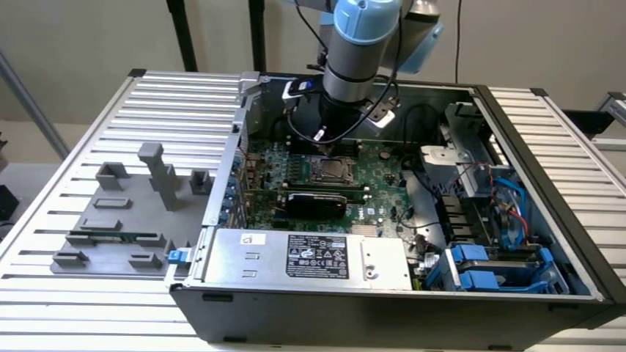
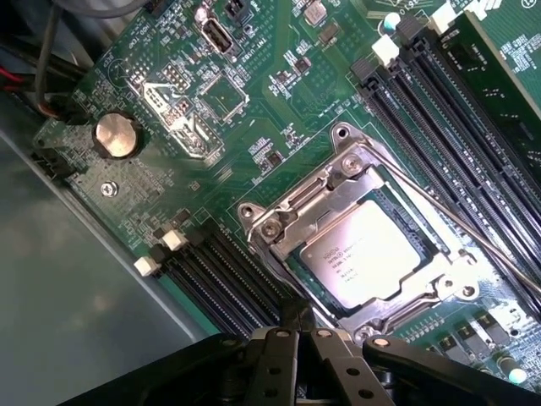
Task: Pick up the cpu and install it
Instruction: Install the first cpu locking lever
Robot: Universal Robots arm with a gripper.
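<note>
While the cpu (image 2: 373,252) sits in its motherboard (image 2: 254,127) socket, the closed pincer (image 2: 296,326) hovers just beside it, holding nothing.

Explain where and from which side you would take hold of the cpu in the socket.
Judging by its pose, grip the cpu by two opposite thin edges, coming straight down from above: it lies flat in the metal socket frame, so only its top and rim are reachable.

Arm: silver-grey tube, pale blue joint caps.
Black wrist section, white connector blocks, black cables looping down; black end effector (image 2: 296,338) fingers studded with screws.
</note>
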